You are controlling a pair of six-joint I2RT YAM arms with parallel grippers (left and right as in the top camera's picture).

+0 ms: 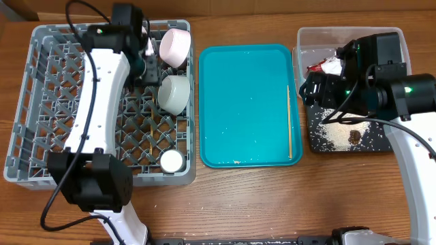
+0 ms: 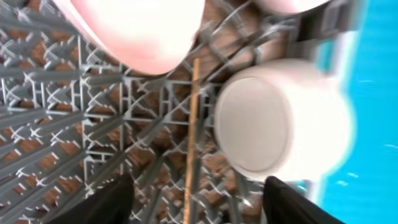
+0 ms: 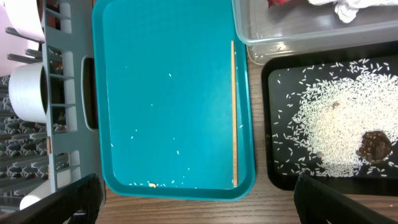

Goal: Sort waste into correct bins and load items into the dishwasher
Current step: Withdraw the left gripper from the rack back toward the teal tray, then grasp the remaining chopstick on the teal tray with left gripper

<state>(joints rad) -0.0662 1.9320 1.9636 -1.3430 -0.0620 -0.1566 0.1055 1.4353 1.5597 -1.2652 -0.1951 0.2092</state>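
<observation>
One chopstick (image 3: 234, 112) on teal tray (image 3: 168, 93), rice (image 3: 336, 124) on black tray (image 3: 281, 169)

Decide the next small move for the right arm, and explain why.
Probably shift the right gripper over the chopstick lying at the right edge of the teal tray: its jaws stand open, the other chopstick already lies in the dish rack, and this one is not yet loaded.

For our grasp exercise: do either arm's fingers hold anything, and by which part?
Nothing is held. Left fingers stand apart above the dish rack; right fingers are open.
</observation>
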